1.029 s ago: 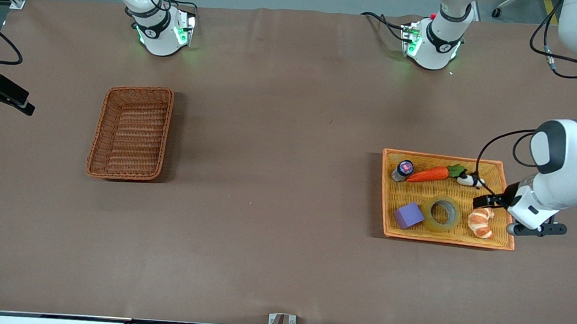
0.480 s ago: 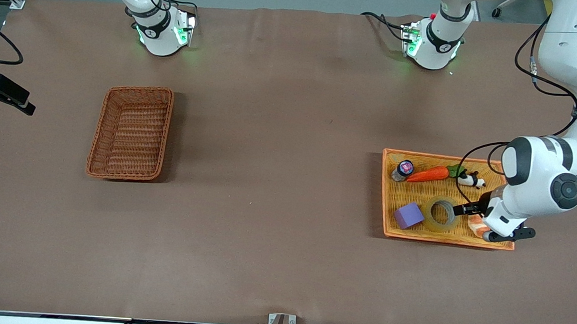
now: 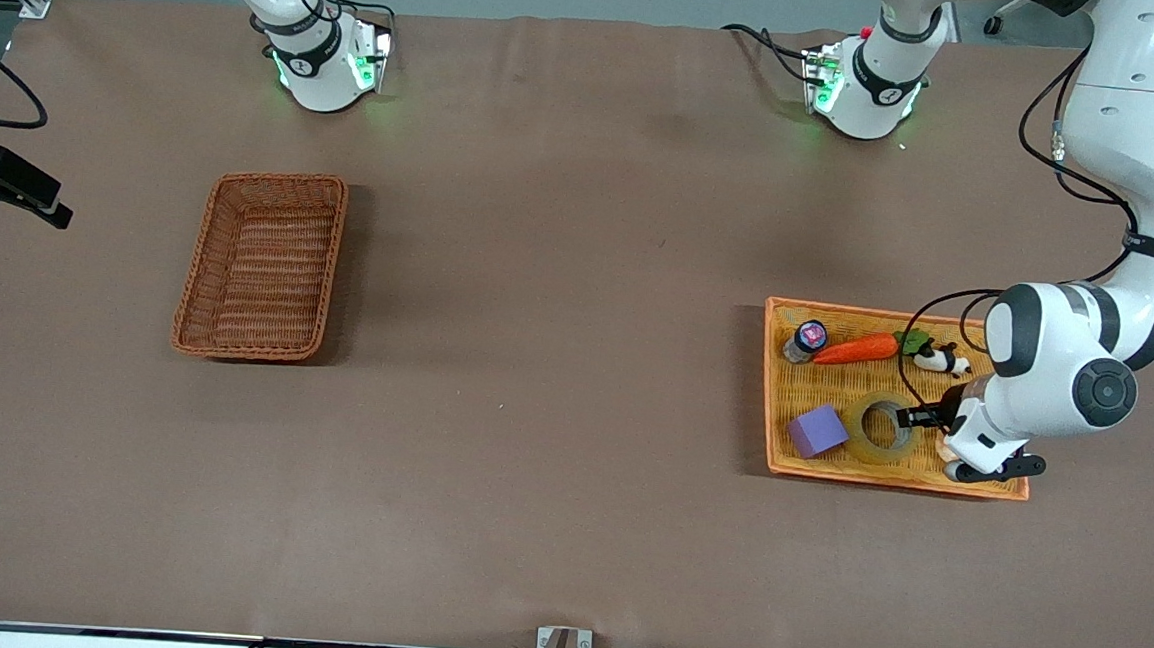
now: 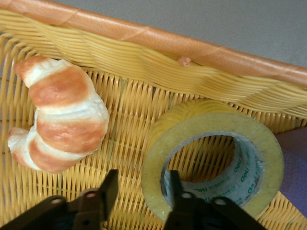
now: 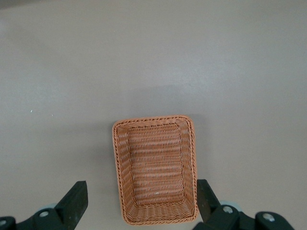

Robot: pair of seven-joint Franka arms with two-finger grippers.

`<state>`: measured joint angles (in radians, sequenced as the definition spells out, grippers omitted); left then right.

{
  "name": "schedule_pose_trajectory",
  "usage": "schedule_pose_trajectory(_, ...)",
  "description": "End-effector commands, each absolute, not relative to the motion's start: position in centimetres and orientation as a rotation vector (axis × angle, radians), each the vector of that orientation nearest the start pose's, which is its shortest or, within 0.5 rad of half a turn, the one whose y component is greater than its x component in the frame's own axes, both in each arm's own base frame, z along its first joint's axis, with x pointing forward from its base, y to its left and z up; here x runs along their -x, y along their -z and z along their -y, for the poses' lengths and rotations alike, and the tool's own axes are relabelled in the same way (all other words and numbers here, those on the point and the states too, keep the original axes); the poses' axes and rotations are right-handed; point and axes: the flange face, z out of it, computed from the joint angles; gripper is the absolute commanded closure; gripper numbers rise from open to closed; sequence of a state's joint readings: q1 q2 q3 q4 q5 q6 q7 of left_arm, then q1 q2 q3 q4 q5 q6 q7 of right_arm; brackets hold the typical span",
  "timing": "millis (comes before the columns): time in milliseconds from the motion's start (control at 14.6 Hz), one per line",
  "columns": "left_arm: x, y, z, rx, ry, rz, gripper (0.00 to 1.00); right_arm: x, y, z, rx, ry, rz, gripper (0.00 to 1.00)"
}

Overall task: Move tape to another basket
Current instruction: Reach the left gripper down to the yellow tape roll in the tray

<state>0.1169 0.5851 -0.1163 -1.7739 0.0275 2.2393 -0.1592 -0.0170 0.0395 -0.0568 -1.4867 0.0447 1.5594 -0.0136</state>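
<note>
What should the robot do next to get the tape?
Probably close the left gripper. Its open fingers already straddle the wall of the tape, one inside the ring, one outside, in the yellow tray. The brown basket lies toward the right arm's end.

Looking straight down on the basket (image 5: 155, 169), dark reddish-brown wicker, empty, resting on the brown table (image 5: 144, 57). Right gripper (image 5: 144, 206) overhead, fingers (image 5: 74, 201) spread wide.

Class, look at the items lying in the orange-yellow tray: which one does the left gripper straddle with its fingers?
The tape: the left gripper has one finger inside its ring, one outside. The croissant lies untouched beside it.
</note>
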Motion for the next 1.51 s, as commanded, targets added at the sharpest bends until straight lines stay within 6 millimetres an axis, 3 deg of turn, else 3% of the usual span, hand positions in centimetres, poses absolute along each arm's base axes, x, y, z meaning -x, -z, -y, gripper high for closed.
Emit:
schedule_pose_trajectory(0,-64.7,-22.0,-0.4,3.148,-0.178,0.245,0.71,-55.9,-64.4,3.4,3.087,0.063,-0.085,0.00)
schedule_pose_trajectory(206,-64.7,-21.3,0.2,3.147,-0.195,0.233,0.76,-55.9,-64.2,3.6,3.087,0.051,-0.081,0.00)
schedule_pose_trajectory(411,-64.6,-21.2,0.3,3.147,-0.198,0.227,0.88,-55.9,-64.2,3.5,3.088,0.051,-0.078,0.00)
schedule_pose_trajectory(480,-64.7,-21.3,0.5,3.147,-0.196,0.220,0.97,-55.9,-64.3,3.6,3.088,0.058,-0.081,0.00)
schedule_pose_trajectory(617,-65.1,-22.3,0.0,3.150,-0.171,0.216,1.00,-55.9,-64.3,3.6,3.088,0.056,-0.081,0.00)
schedule_pose_trajectory(754,-65.9,-25.4,-0.8,3.151,-0.127,0.222,1.00,-55.9,-64.2,3.6,3.087,0.051,-0.081,0.00)
schedule_pose_trajectory(960,-66.1,-32.7,1.4,3.144,-0.102,0.188,1.00,-55.9,-64.2,3.6,3.087,0.051,-0.081,0.00)
schedule_pose_trajectory(1234,-66.3,-41.9,8.2,3.162,-0.092,0.056,1.00,-55.8,-64.2,3.6,3.088,0.049,-0.076,0.00)
schedule_pose_trajectory(1371,-65.7,-45.4,13.1,3.189,-0.110,0.001,1.00,-55.9,-64.2,3.6,3.088,0.054,-0.076,0.00)
schedule_pose_trajectory(1440,-65.0,-46.1,16.2,3.201,-0.116,-0.017,1.00,-55.8,-64.2,3.6,3.086,0.049,-0.078,0.00)
